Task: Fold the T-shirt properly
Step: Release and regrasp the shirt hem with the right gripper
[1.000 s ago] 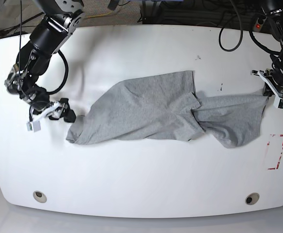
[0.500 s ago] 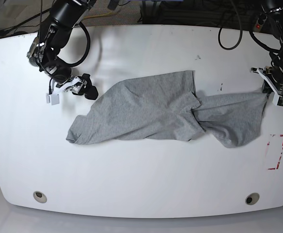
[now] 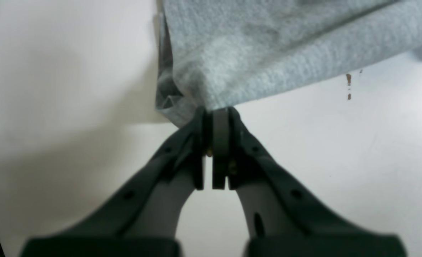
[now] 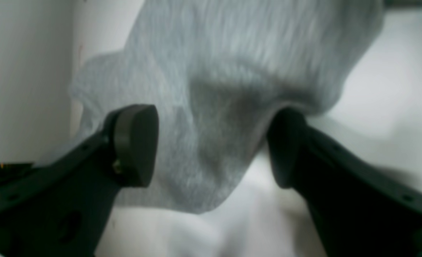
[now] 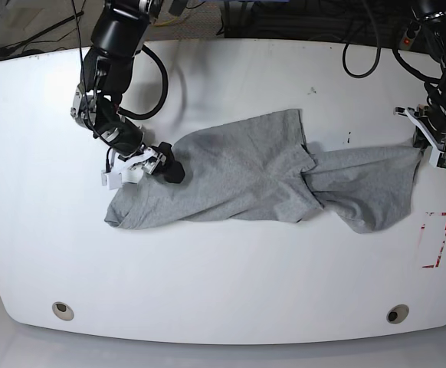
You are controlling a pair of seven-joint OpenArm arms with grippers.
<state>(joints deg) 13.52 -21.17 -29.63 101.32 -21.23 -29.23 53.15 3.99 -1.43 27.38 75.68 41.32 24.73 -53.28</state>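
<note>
One grey T-shirt lies on one white surface; two robot arms reach over it, the left gripper and the right gripper; two round holes near the front edge

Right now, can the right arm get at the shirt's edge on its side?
Probably yes. The right gripper is open with its jaws astride a fold of the shirt, at the cloth's edge in the base view. Nothing sits between them; closing should catch it.

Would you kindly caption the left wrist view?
Left gripper shut on the T-shirt corner above the white table.
</note>
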